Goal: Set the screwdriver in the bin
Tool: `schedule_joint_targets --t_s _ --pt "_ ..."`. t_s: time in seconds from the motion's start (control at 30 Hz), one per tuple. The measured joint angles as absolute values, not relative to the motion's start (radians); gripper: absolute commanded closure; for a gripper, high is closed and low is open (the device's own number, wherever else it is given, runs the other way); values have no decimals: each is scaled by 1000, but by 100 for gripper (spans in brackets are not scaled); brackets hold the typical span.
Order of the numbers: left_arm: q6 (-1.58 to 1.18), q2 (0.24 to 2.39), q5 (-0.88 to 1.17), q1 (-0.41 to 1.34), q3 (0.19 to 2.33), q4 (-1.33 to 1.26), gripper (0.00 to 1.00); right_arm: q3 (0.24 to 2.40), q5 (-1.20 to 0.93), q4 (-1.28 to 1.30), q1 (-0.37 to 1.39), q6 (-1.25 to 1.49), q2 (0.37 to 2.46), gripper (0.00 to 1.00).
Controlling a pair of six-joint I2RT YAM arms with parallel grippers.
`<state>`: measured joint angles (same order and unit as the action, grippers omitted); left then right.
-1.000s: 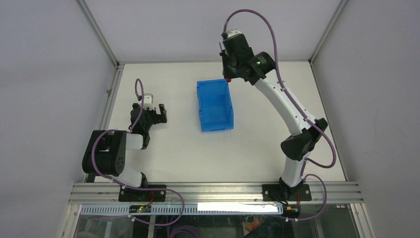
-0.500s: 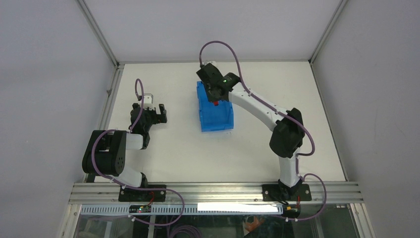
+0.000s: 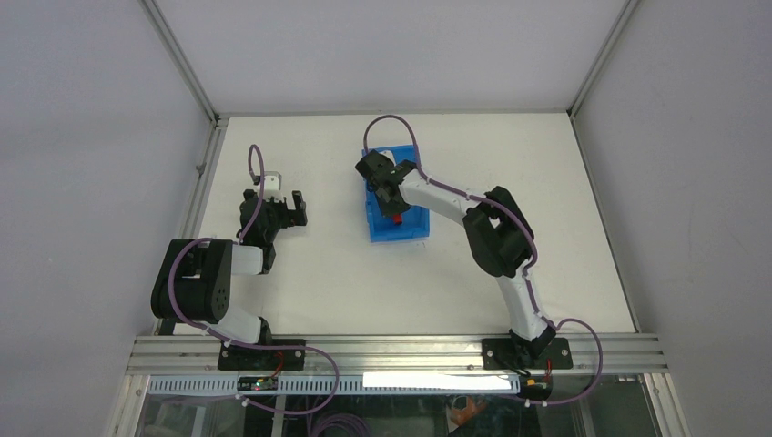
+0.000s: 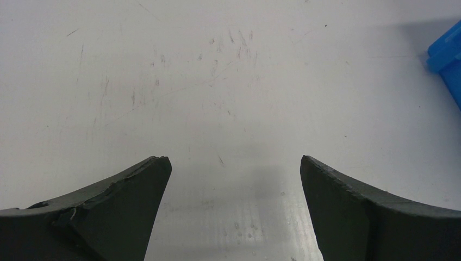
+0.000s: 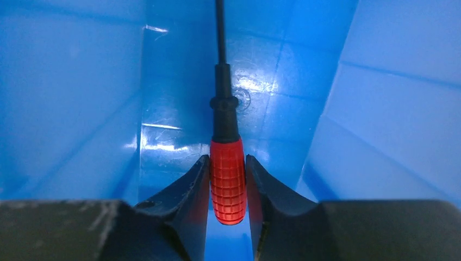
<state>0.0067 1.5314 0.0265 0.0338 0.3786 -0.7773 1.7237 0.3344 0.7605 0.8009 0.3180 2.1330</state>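
Observation:
The translucent blue bin (image 3: 410, 228) sits mid-table; in the right wrist view its ribbed floor and walls (image 5: 380, 109) fill the frame. My right gripper (image 3: 393, 202) reaches down inside the bin and is shut on the screwdriver's red handle (image 5: 228, 179). Its dark shaft (image 5: 220, 32) points away toward the bin floor. A bit of red handle (image 3: 398, 218) shows in the top view. My left gripper (image 3: 284, 208) is open and empty over bare table at the left, well apart from the bin; its fingers (image 4: 130, 201) frame only the tabletop.
A corner of the blue bin (image 4: 447, 54) shows at the right edge of the left wrist view. Grey enclosure walls and a metal frame rail (image 3: 205, 173) border the white table (image 3: 583, 200).
My right arm swung from the far edge of the table toward me and lowered into the bin, carrying the screwdriver. The left arm has not moved.

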Motion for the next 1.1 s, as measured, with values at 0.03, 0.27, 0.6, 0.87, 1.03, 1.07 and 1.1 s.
schedule_joint_targets --t_s 0.03,0.27,0.6,0.87,1.03,1.07,1.1 --pt "7 1531 27 34 379 -777 1 1724 335 761 801 322 2140 59" --pt "7 1531 27 34 379 -777 1 1782 367 792 801 337 2133 48" --pt "7 1531 27 34 379 -777 1 1855 421 812 794 286 1900 1" --pt "7 1531 27 34 379 -777 1 1733 416 812 581 255 1652 1" --pt "7 1531 27 34 379 -777 1 1613 403 809 326 243 1541 1" --pt "7 1531 27 34 379 -777 1 1589 403 808 286 242 1522 1" --pt "7 1531 27 34 379 -777 1 1569 400 809 255 241 1507 1"
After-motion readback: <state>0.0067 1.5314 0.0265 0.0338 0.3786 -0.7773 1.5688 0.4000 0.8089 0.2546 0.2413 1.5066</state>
